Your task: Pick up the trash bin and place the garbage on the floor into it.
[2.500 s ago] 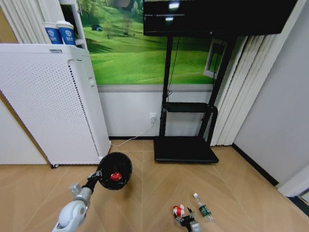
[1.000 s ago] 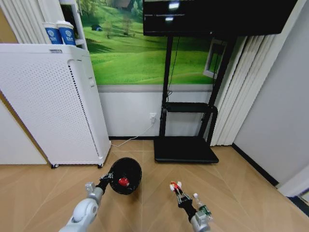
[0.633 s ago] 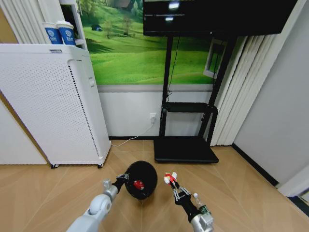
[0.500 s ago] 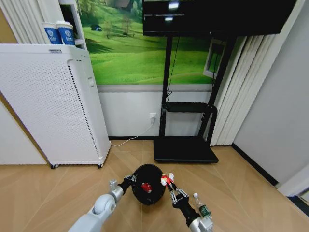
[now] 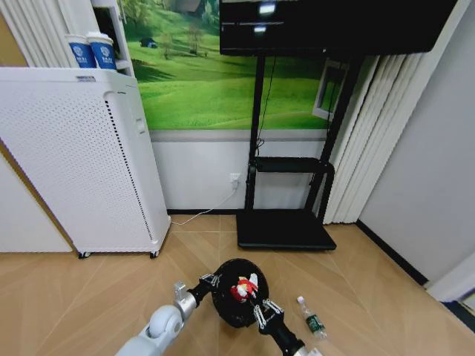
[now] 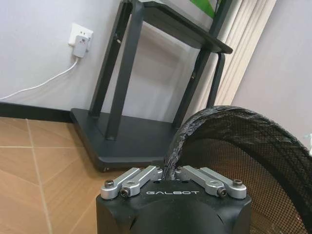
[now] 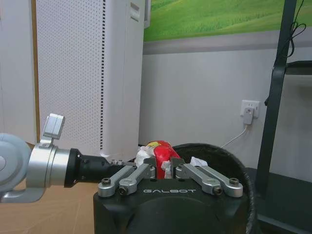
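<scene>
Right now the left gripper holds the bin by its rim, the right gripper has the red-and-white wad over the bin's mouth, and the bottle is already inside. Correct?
Not quite: the bottle lies on the floor, beside the trash bin, as the head view shows. The left gripper grips the rim and the right gripper holds the red-and-white wad over the mouth.

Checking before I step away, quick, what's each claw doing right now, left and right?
Left claw: shut on the rim of the trash bin, holding it off the floor.
Right claw: shut on the red-and-white wad, held at the bin's mouth.
</scene>
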